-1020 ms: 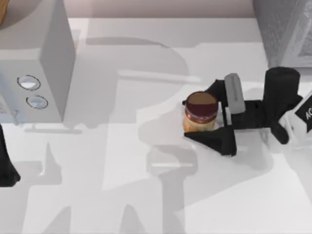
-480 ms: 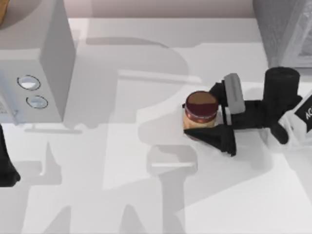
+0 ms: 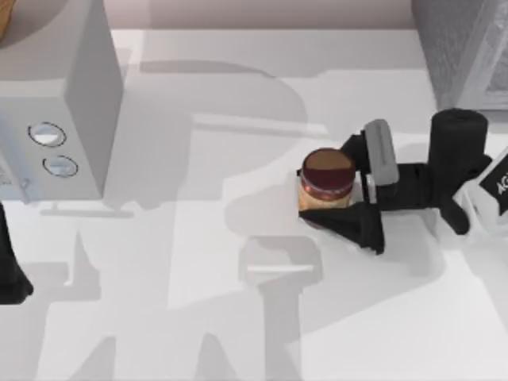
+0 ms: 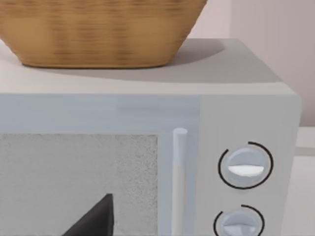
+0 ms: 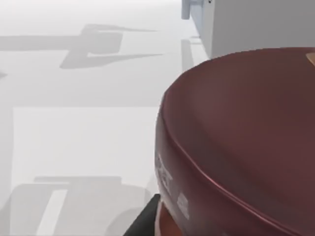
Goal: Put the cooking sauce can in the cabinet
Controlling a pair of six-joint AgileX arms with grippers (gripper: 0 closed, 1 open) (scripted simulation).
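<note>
The cooking sauce can (image 3: pixel 327 176) stands upright on the white table, right of the middle, with a dark brown top, a reddish rim and an orange-yellow label. My right gripper (image 3: pixel 313 191) reaches in from the right and is shut on the cooking sauce can, one finger on its far side and one against its near side. In the right wrist view the can's dark red lid (image 5: pixel 246 137) sits very close. The grey cabinet (image 3: pixel 464 48) stands at the back right corner. My left arm (image 3: pixel 8 266) is parked at the table's left edge.
A grey microwave (image 3: pixel 59 103) with two round knobs stands at the back left. A woven basket (image 4: pixel 98 29) sits on top of it. Bare white table (image 3: pixel 198 302) stretches across the front and the middle.
My right gripper's near finger has closed in against the can's side. The can and the left arm have stayed where they were.
</note>
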